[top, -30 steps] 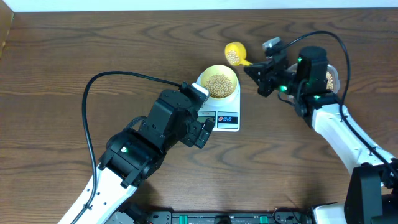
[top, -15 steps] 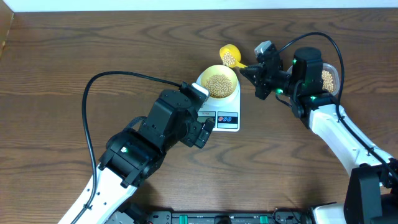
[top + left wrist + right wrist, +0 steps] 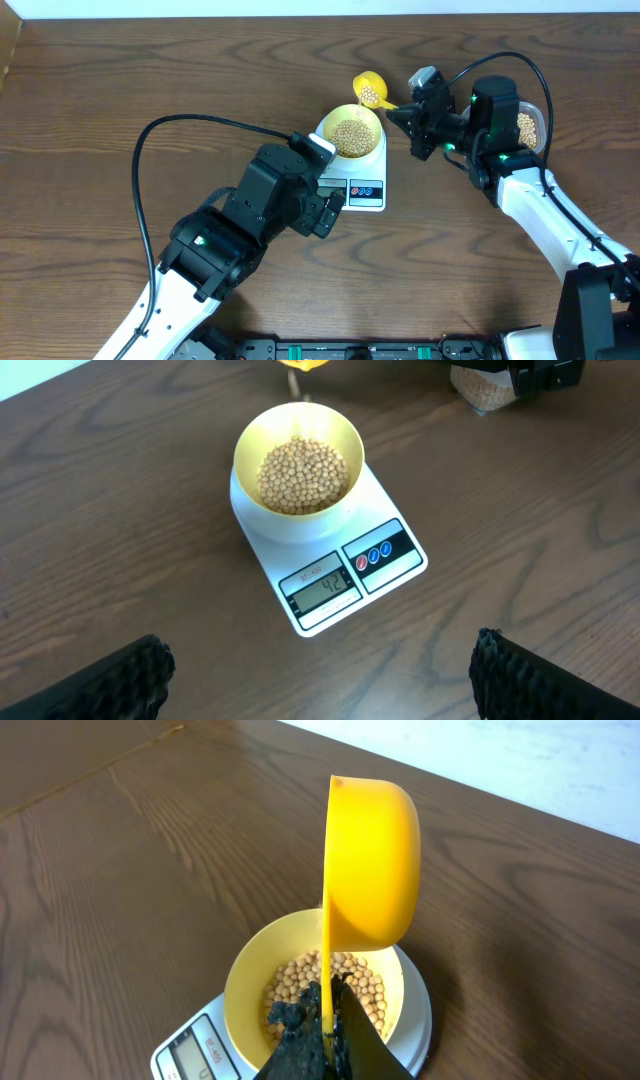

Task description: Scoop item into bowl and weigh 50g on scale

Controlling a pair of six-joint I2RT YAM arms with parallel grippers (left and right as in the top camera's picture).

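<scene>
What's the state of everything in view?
scale: on, display shows 42
bowl: on scale, part-filled with beans
scoop: loaded, held beside bowl
tub: holds beans, partly hidden
left gripper: open, empty
right gripper: shut on scoop handle

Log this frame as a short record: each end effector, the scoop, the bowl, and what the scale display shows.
left end effector: open, empty, hovering at the front of the scale
right end effector: shut on the handle of the yellow scoop
scoop: loaded with beans, held just past the bowl's far rim
bowl: on the scale platform, partly filled with beans
display: appears to read 42
tub: clear, holds beans, partly hidden behind the right arm
</scene>
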